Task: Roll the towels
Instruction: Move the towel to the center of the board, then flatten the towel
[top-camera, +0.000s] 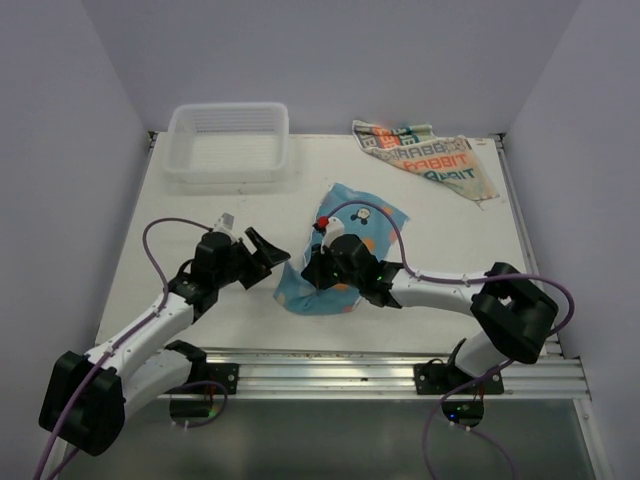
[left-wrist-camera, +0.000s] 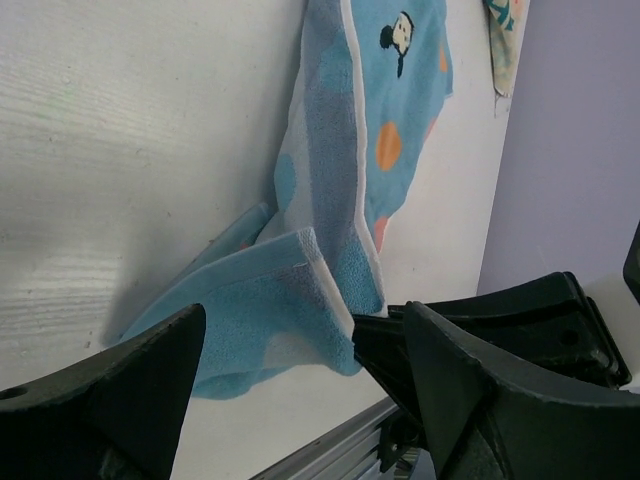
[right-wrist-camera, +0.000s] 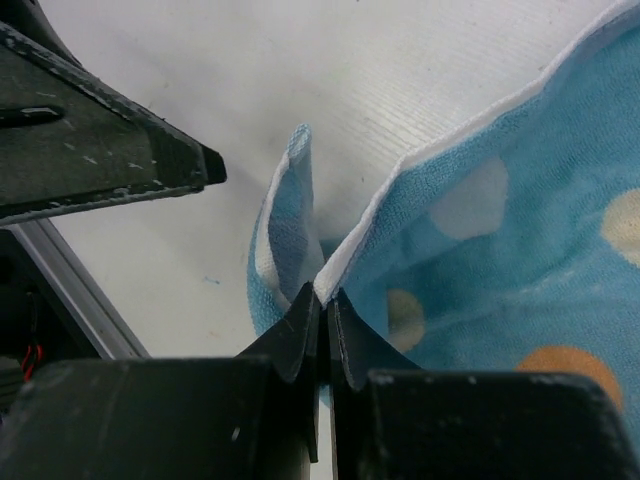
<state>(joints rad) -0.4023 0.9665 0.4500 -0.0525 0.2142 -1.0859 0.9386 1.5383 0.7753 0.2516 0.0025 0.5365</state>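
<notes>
White surface (top-camera: 180, 215) is carrying blue towel (top-camera: 385, 215) mid-field; right gripper (right-wrist-camera: 322, 298) is pinching its near hem in closed jaws; left gripper (left-wrist-camera: 300, 360) is hovering alongside, jaws gaping. Likely best: turning hem tightly, edges square.

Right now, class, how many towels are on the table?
2. The blue towel lies in the middle, pinched by the right gripper; the cream towel lies at the far right. None appear hidden.

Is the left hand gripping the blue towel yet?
No, the left hand is wide open in its own wrist view, and the folded corner of the blue towel lies unpinched ahead of it.
</notes>
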